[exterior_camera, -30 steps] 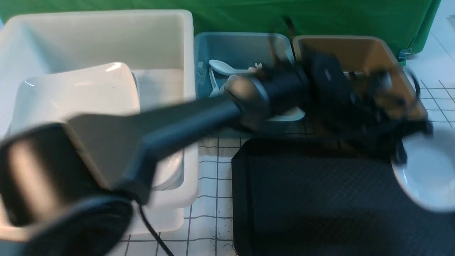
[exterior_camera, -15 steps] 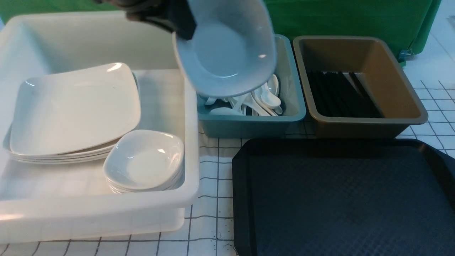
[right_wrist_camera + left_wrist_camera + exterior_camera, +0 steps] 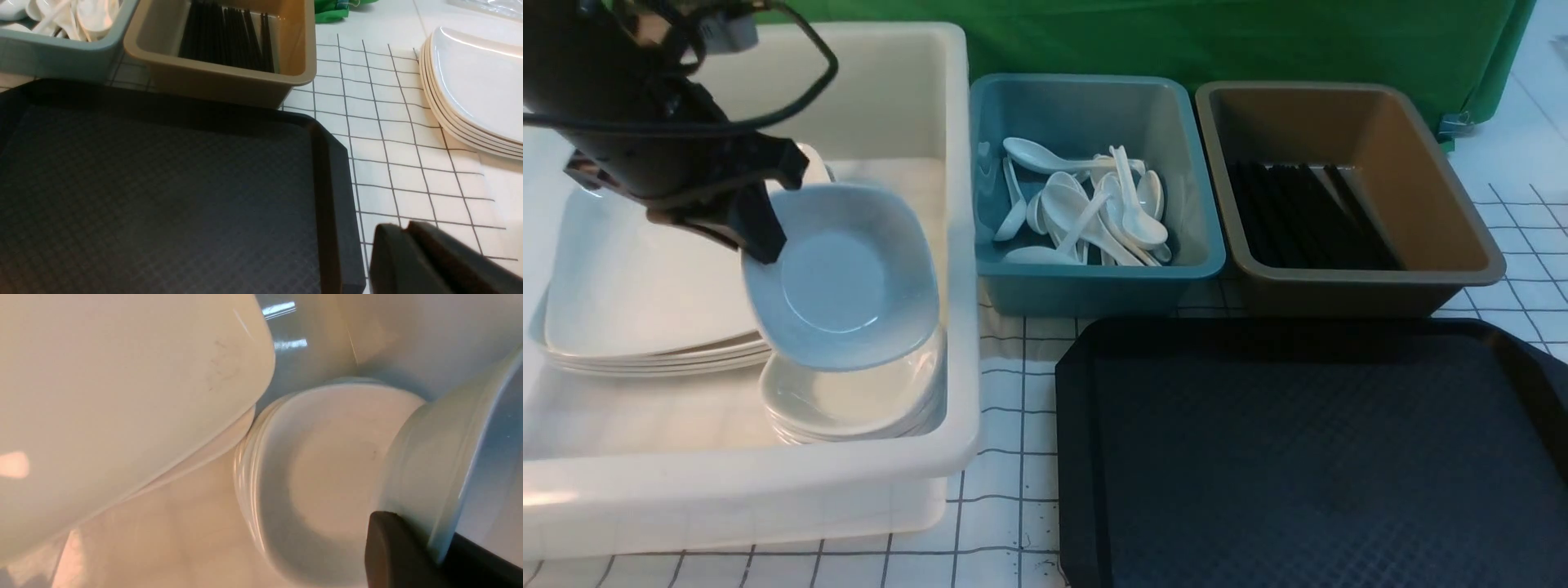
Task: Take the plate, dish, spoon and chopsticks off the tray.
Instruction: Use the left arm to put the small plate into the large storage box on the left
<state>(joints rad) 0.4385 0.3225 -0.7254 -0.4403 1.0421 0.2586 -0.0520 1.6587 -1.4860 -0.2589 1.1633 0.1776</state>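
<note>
In the front view the left gripper [image 3: 756, 233] is closed on the back left rim of the dish [image 3: 845, 282] and holds it in the air inside the white tub [image 3: 960, 245], just above a stack of small dishes [image 3: 849, 404]. The dish is tilted steeply: its hollow faces the camera and its lower edge hangs close to the top of the stack; whether they touch I cannot tell here. It is a rounded square, so it has no clear long axis. Beside it, to the left, lies a stack of plates [image 3: 629, 310]. The teal tub [image 3: 1094, 286] holds spoons [image 3: 1086, 212] pointing many ways, and the brown tub [image 3: 1339, 290] holds chopsticks [image 3: 1307, 216] with their long axis running away from the camera. The tray [image 3: 1298, 457] lies in front of these two tubs. The left wrist view shows what the front view hides: one dark finger [image 3: 392, 551] under the rim of the dish [image 3: 449, 457], and the stack [image 3: 322, 469] below, touching the edge of the plates [image 3: 122, 396]. Only the right wrist view shows the right gripper [image 3: 402, 230], its fingers pressed together on nothing, over the checked cloth [image 3: 408, 143] beside the tray [image 3: 163, 183], and a second pile of plates [image 3: 470, 90] on that cloth.
</note>
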